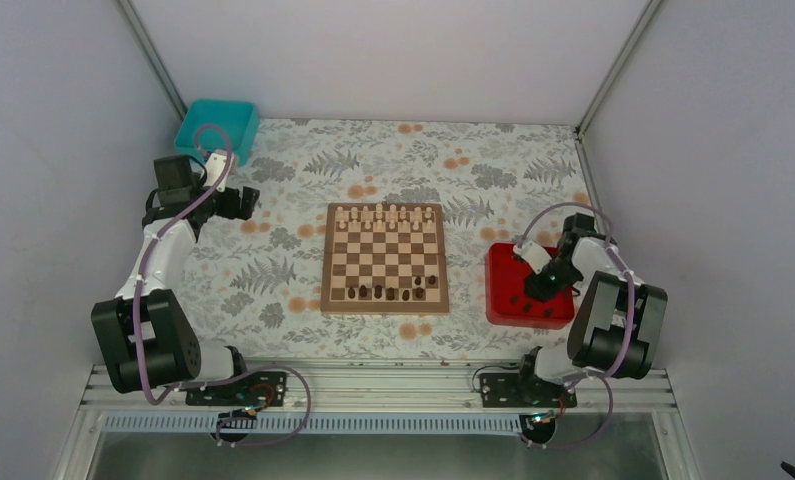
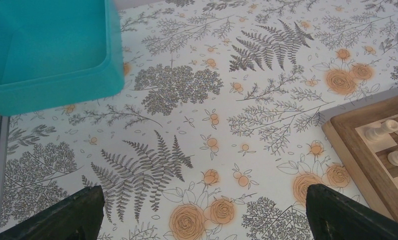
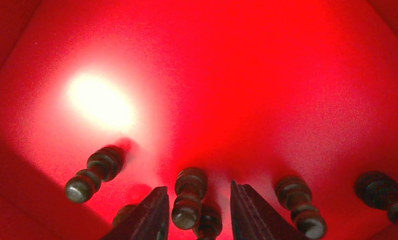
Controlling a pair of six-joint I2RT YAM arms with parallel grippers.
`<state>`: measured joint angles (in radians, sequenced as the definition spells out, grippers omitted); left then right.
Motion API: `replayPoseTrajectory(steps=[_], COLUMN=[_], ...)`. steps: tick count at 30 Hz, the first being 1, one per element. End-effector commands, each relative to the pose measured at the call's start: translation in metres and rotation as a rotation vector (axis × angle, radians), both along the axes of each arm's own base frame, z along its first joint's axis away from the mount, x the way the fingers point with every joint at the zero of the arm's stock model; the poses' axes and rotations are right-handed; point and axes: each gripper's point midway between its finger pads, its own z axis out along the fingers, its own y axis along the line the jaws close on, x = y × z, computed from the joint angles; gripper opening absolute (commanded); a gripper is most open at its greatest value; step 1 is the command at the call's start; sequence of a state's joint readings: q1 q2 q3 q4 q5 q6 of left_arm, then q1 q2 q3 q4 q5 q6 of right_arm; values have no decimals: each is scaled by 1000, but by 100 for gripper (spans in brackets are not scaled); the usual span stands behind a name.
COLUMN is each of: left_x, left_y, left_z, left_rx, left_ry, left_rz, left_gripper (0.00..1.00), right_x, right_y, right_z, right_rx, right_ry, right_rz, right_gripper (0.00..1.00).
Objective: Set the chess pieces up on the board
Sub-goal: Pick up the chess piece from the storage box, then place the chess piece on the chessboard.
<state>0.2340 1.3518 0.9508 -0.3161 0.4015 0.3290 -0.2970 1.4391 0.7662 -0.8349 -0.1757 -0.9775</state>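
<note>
The board (image 1: 384, 258) lies mid-table. Several dark chess pieces (image 1: 393, 292) stand on its near rows, and cream pieces fill the far rows. More dark pieces lie in the red tray (image 1: 503, 270) to the right. My right gripper (image 1: 541, 290) is down inside that tray. In the right wrist view it (image 3: 199, 210) is open, and its fingers (image 3: 151, 212) straddle one dark piece (image 3: 189, 197) with a gap on each side. My left gripper (image 1: 243, 200) hovers over the tablecloth left of the board, open and empty (image 2: 202, 220).
A teal bin (image 1: 216, 128) sits in the far left corner, close to the left gripper (image 2: 46, 50). The board's corner (image 2: 372, 155) with cream pieces (image 2: 382, 131) shows at the right of the left wrist view. Other dark pieces (image 3: 94, 172) (image 3: 297, 205) lie beside the right fingers.
</note>
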Motion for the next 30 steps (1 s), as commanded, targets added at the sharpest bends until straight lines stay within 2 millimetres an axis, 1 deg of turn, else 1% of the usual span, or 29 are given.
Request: replayPoseTrajectory(steps=[1,3,5,9,13,14,16,18,20,24,25,27,29,30], left_x=[2,2,1,2,1,1,2,2,2,1,1,1,1,1], left_y=[0,0,1,1,1,0,0,0,0,0,0,0,0,0], left_z=[9,9,9,9,9,10,10,10,10,11,11,11,11,11], left_rx=[-8,-7,-8,-7,-10,-12,-12,-14,-14,-15,-14,-13,-11,-11], left_ry=[-23,-24,-22,-24,-23,-24,-24,-23,-24,-24,-24,-25,-26,-26], left_rz=[-11,-10,-10,-7,-9,-10,-10,-12,-13,-13,-13,-11,-9,-9], left_gripper=[100,100,100,100,100,100,100,100,100,100,100,100,100,100], right_x=[1,3,4,11,17,20,28,37,51,73,75,79,81,81], right_y=[-3,-2,-1,4,12,17,33,57,85,153,175,212,246,263], right_z=[-5,-3,0,18,51,62,89,115,146,189,196,204,204,200], right_rx=[-5,1,10,41,51,48,45,42,35,64,73,81,78,74], right_ry=[-5,-12,-13,-45,-71,-87,-124,-165,-224,-281,-290,-300,-295,-286], right_rz=[-15,-13,-10,4,27,42,84,143,202,345,395,471,539,575], right_gripper=[30,23,19,12,10,10,10,11,11,12,12,12,12,12])
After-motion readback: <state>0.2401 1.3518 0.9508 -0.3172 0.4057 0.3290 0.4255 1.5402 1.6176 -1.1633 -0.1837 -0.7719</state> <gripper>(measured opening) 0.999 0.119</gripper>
